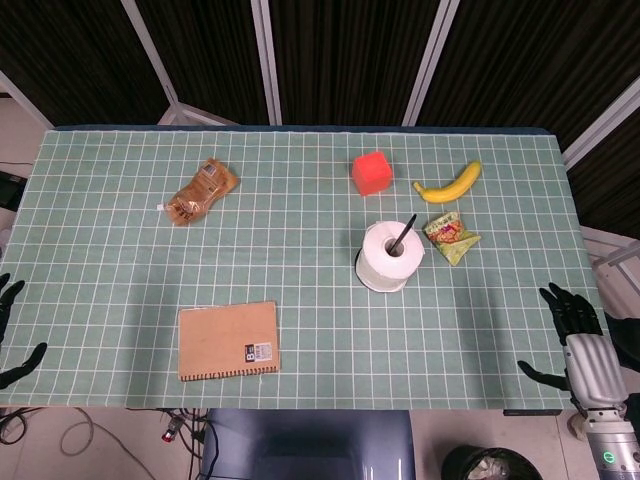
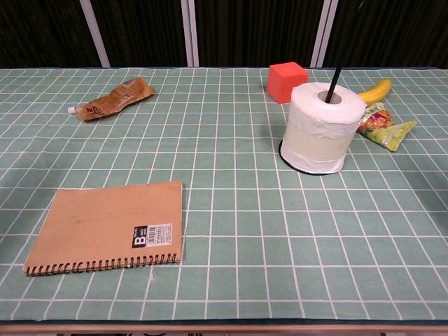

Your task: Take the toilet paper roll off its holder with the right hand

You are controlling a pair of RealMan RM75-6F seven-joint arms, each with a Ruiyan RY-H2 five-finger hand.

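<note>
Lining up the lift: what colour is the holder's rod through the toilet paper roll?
Black. The rod stands out against the white toilet paper roll, clearest in the chest view.

This looked like a robotics lab, a test cell rather than anyone's home. The counter (image 1: 120, 270) wore a green mat ruled in a white grid, and black curtain panels (image 1: 340, 60) in pale metal frames closed it off behind. Loose cables (image 1: 60, 432) trailed on the bare floor by the near edge. What lay on the mat was a staged mix: a notebook (image 1: 228, 340), a banana (image 1: 448, 184), a red cube (image 1: 371, 172), two snack packets.
</note>
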